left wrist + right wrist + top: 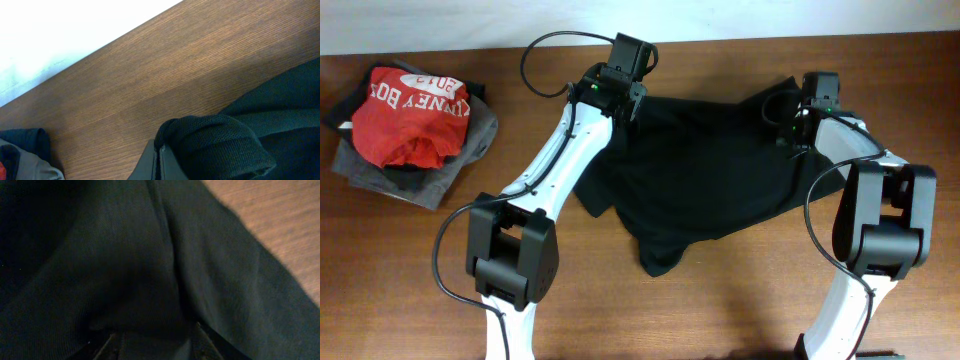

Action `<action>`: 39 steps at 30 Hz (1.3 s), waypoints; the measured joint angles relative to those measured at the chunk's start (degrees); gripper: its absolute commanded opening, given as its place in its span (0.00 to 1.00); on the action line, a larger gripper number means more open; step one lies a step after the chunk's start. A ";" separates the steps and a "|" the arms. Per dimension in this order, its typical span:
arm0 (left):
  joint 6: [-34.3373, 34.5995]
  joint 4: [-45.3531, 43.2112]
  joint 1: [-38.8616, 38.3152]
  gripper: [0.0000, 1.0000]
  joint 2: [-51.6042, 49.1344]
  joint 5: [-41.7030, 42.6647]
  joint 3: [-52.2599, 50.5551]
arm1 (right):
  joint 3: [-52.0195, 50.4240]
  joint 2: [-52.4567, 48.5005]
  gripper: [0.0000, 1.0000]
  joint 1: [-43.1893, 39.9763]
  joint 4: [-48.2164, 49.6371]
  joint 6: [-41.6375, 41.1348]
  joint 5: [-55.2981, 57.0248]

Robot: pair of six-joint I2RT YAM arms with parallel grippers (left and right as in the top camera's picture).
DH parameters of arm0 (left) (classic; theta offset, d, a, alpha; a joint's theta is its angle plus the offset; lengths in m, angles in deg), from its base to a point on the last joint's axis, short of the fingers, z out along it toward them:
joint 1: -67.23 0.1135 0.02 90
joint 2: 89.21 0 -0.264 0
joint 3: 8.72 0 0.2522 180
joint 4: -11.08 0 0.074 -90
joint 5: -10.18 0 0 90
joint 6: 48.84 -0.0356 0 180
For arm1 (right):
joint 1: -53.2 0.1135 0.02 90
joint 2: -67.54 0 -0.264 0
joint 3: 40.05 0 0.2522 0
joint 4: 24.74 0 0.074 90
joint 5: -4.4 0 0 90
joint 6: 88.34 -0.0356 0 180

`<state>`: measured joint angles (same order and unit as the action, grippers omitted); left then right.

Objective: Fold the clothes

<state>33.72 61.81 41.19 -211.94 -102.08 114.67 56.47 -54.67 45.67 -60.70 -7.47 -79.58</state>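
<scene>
My left pincer (161, 159) clamped on the black top (700, 180), my right pincer (157, 341) sunk in dark cloth, part open, red T-shirt (410, 110) far left

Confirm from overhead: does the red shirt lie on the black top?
No, the red shirt sits on a grey pile far left, apart from the black top.

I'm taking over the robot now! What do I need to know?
Left tool: shut on a bunched edge of the black top, far left side.
Right tool: over the top's far right side; part open.
Top lies spread and rumpled on the table.
Done: no neat fold yet.
Left to do: all the folding.
</scene>
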 measured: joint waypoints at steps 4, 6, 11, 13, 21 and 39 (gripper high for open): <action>0.00 0.00 0.00 0.00 0.00 0.00 0.00 | 0.00 0.00 0.48 0.00 2.23 0.09 0.09; 0.00 0.00 0.00 0.00 0.00 0.00 0.00 | 0.00 0.00 0.43 0.00 3.13 0.07 -0.07; 0.00 0.00 0.00 0.00 0.00 0.00 0.00 | 0.00 0.00 0.40 0.00 4.20 0.15 -0.98; 0.00 0.00 0.00 0.00 0.00 0.00 0.00 | 0.00 0.00 0.40 0.00 4.26 0.13 -1.11; 0.00 0.00 0.00 0.00 0.00 0.00 0.00 | 0.00 0.00 0.36 0.00 4.83 0.13 -2.19; 0.00 0.04 0.76 0.00 0.00 -0.04 0.00 | 0.28 0.04 0.04 -0.15 1.44 0.09 -2.69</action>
<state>33.72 61.86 41.95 -211.94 -102.13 114.67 56.75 -54.63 45.51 -59.26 -7.38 -82.27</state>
